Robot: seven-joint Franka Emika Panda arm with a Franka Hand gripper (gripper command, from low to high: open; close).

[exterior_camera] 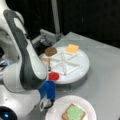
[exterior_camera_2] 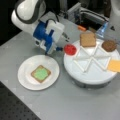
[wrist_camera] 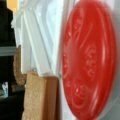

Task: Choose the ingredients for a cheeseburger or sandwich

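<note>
A red tomato slice [exterior_camera: 53, 76] [exterior_camera_2: 70, 49] lies at the rim of the white divided tray [exterior_camera: 82, 67] [exterior_camera_2: 87, 75]; it fills the right half of the wrist view [wrist_camera: 90, 60]. My gripper [exterior_camera_2: 59, 48] [exterior_camera: 51, 83], on its blue and white mount, sits right beside the tomato slice on the plate side. The tray also carries a brown toast square [exterior_camera_2: 88, 39] [wrist_camera: 37, 97], a dark brown round patty [exterior_camera: 50, 51] [exterior_camera_2: 109, 45] and an orange cheese square [exterior_camera: 72, 48] [exterior_camera_2: 114, 65]. On the white round plate [exterior_camera: 57, 110] [exterior_camera_2: 25, 77] rests the sandwich: toast with green lettuce [exterior_camera: 74, 113] [exterior_camera_2: 40, 73] on top.
The robot's white arm [exterior_camera: 22, 67] fills a front view's left side and hides part of the tray. Grey equipment [exterior_camera_2: 92, 17] stands behind the tray. The grey table [exterior_camera: 105, 95] runs out to a dark perforated edge [exterior_camera_2: 15, 107].
</note>
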